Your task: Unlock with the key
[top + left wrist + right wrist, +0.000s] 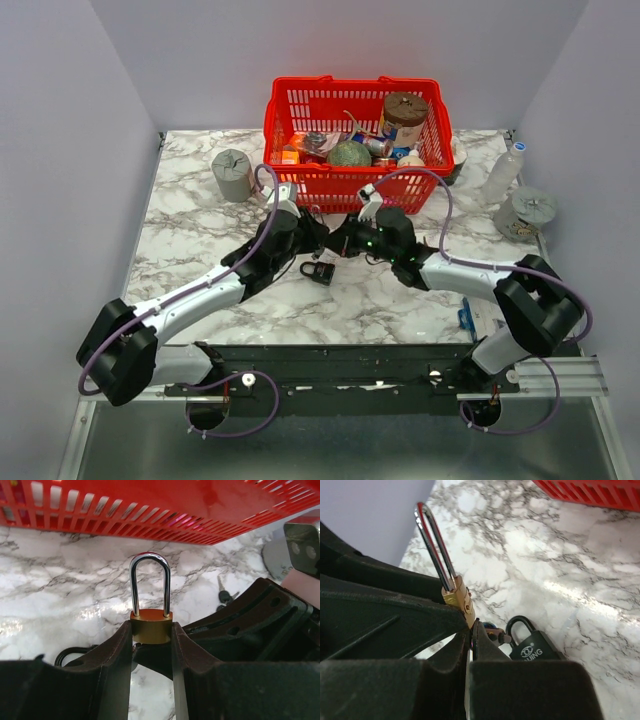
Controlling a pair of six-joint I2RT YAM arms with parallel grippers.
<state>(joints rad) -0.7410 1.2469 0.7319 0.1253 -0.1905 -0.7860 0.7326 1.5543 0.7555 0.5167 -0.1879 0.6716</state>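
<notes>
Top view: your left gripper (315, 237) and right gripper (345, 242) meet tip to tip over the surface (200, 240), just in front of the red basket (355, 82). A black padlock (318, 271) lies on the surface right below them.

Left wrist: left jaws are clamped on the body of a brass padlock (151, 628), shackle upright. Other keys sit to the right of it, just past the edge of the right gripper and well clear of the left jaws.

Right wrist: right jaws are together, only a thin slit between them, tips against the brass padlock's lower corner. You can't tell if anything is pinched. The black padlock is just beside the tips.
</notes>
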